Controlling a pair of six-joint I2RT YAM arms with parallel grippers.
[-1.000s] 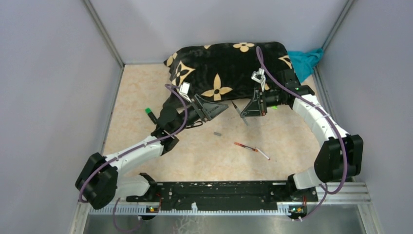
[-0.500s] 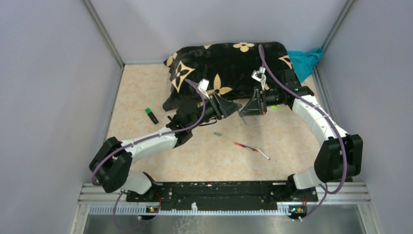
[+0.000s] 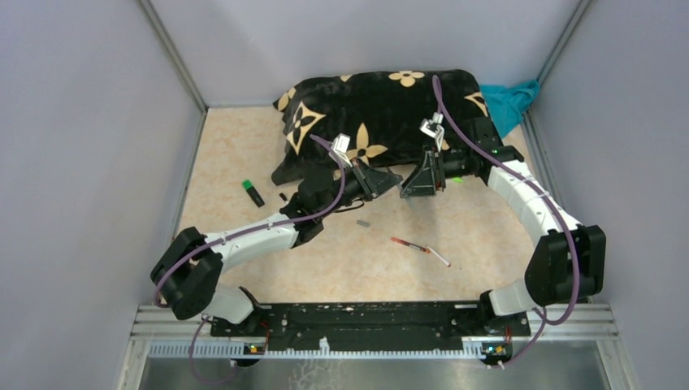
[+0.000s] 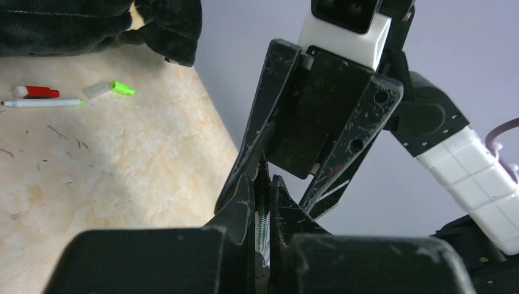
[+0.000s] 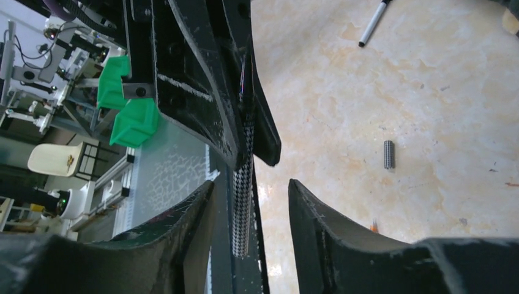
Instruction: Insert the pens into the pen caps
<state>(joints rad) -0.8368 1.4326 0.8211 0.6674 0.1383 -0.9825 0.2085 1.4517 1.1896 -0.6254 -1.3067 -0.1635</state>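
Above the table's middle, the left gripper pinches a checkered pen tight, while the right gripper holds its jaws parted around the barrel, apparently without gripping. A small grey cap lies at seven o'clock of them.

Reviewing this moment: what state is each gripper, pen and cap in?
left gripper: shut on the patterned pen.
right gripper: open, jaws apart either side of that pen.
short grey cap: lying loose on the table, no pen in it.
red pen: lying flat on the table.
white pen: lying flat next to the red pen.
black marker with green end: lying flat, untouched.
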